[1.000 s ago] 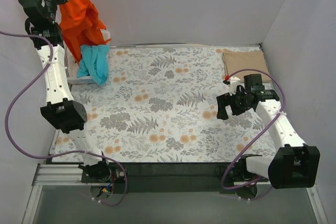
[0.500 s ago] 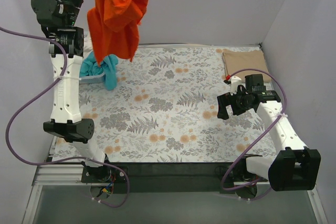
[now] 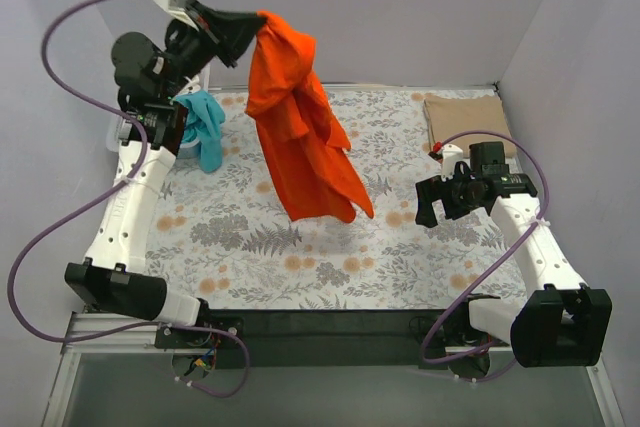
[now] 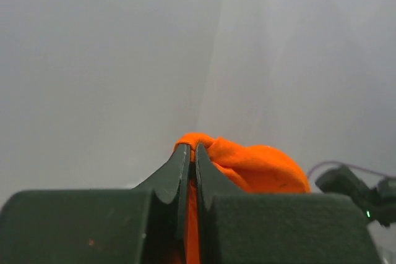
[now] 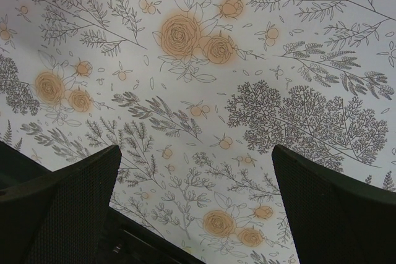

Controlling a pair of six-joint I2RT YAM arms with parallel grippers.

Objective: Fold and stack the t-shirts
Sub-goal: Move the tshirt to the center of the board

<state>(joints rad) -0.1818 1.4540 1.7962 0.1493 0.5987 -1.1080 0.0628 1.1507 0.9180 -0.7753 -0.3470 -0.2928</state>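
From above, the left gripper (image 3: 252,31) is raised high in the upper left of the frame, pinching a bunched edge of the orange t-shirt (image 3: 300,137). The shirt hangs down in a long crumpled drape towards the middle of the floral tablecloth (image 3: 300,257); whether its lowest hem touches the cloth I cannot tell. A teal t-shirt (image 3: 203,125) lies crumpled at the upper left edge of the table, just beside the left arm. A tan t-shirt (image 3: 468,119) sits folded flat in the upper right corner. The right gripper (image 3: 425,205) hovers at the right side, below the tan shirt, spread wide and holding nothing. In the left wrist view the two dark fingers (image 4: 176,171) are pressed together at the bottom centre with a thin strip of orange cloth caught between them — the rest bulges to the right of the tips against a grey wall. In the right wrist view the fingers (image 5: 68,202) stand far apart in the lower corners, with only the flower-and-fern print between them and no cloth in their reach.
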